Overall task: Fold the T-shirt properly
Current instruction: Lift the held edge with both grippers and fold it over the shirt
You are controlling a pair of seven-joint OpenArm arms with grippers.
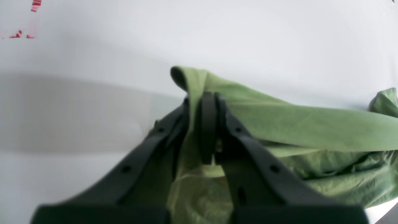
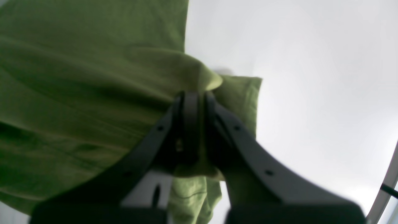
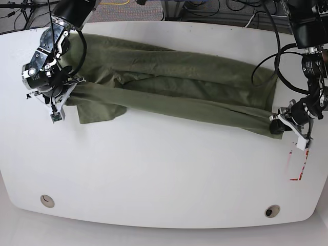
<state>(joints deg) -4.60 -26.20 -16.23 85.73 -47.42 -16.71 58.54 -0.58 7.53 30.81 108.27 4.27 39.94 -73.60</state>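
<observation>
One T-shirt (image 3: 169,84), olive-green, soft and creased, lay stretched in a long band across the far half of the white table (image 3: 154,174), running from near its far left corner toward the right edge. Its near edge was folded over into a thick doubled strip, and a short sleeve flap hung out of that strip toward the left end. The tabletop was smooth and matte, with rounded corners and two small round metal fittings (image 3: 47,200) near its front edge.

Two grippers worked it, both black with curved plastic fingers. The left gripper (image 1: 209,102) was clenched on a bunched fold of the cloth at the right end of the band. The right gripper (image 2: 195,99) was clenched on a gathered ridge of fabric at the left end.
</observation>
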